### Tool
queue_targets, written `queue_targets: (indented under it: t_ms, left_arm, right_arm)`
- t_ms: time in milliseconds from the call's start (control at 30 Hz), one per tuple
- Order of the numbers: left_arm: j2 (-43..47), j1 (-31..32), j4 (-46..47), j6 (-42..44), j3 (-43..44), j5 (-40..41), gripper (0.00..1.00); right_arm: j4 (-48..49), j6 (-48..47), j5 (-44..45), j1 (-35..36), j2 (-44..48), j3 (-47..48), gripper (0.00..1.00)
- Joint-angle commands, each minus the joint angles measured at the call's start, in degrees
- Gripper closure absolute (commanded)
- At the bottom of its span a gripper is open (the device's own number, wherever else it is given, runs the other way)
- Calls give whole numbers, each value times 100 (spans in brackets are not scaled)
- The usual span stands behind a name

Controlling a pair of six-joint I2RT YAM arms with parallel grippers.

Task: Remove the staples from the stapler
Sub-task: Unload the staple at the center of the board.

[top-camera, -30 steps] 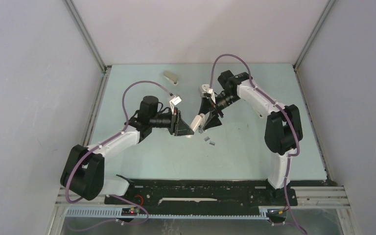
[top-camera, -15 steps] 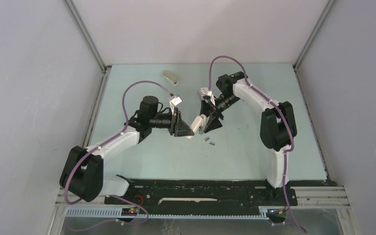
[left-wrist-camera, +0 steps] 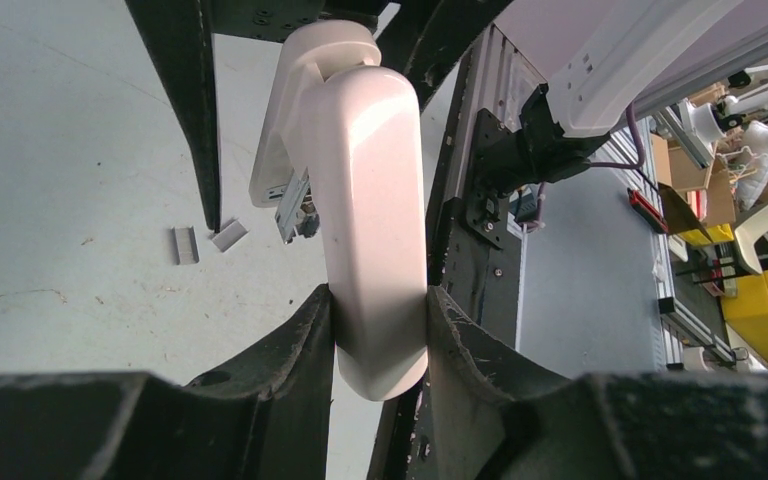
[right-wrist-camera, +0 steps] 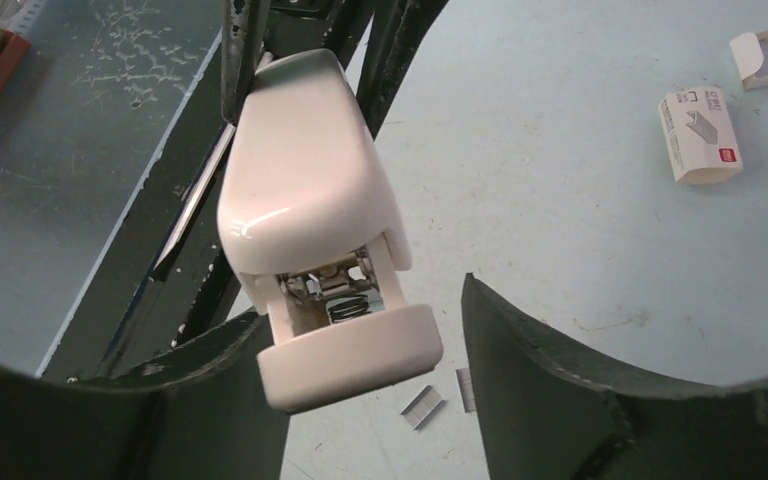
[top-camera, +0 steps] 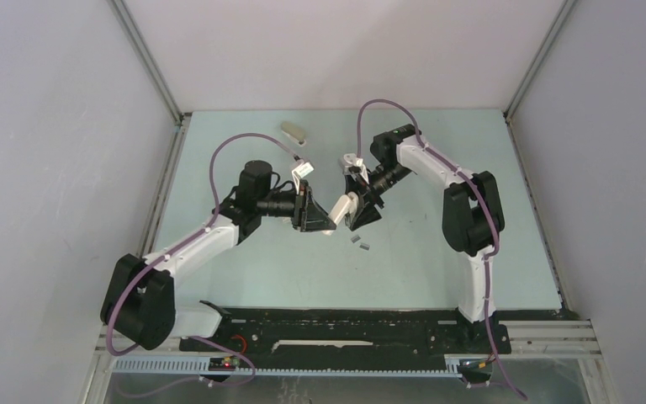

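1. Staples (left-wrist-camera: 185,245): two short grey strips are lying loose on the table (left-wrist-camera: 50,120), just below the raised stapler and apart from it
2. Left gripper (left-wrist-camera: 380,330) is clamping one end of the white stapler (left-wrist-camera: 375,200), holding it off the table
3. Right gripper (right-wrist-camera: 365,330) is straddling the opposite end with fingers apart; contact on one side is not resolvable
4. That end is gaping slightly, showing spring and metal track; any staples remaining inside are not visible
5. Judgement: emptying is under way and partly done. Next move is probably calling for the right fingers to pinch the lid or track while the left is bracing
6. Small white box (right-wrist-camera: 700,135) is lying farther out on the table
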State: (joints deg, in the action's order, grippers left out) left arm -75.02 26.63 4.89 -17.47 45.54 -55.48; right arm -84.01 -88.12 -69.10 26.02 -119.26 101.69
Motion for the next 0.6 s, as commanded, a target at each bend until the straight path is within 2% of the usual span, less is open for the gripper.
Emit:
queue_targets:
  t_ms: [0,133,333,467,567]
  left_arm:
    - [199,61,215,95,344,-234,87]
    - [166,61,229,103,324,-228,87]
    - [133,62,222,143,315,-145,86]
    - [97,61,161,251,307,-18,85]
    - [32,61,32,369,306,121,82]
  right_arm:
    - [-410,-396,-167,18,-47,321,36]
    - [-754,-693,-246,0,-75,471,47]
    - [-797,-699,-151,-18,-22,446,74]
    - [-794,-679,-109,-33,10,398,84]
    - [-530,-303,-23,-61,32,348,88]
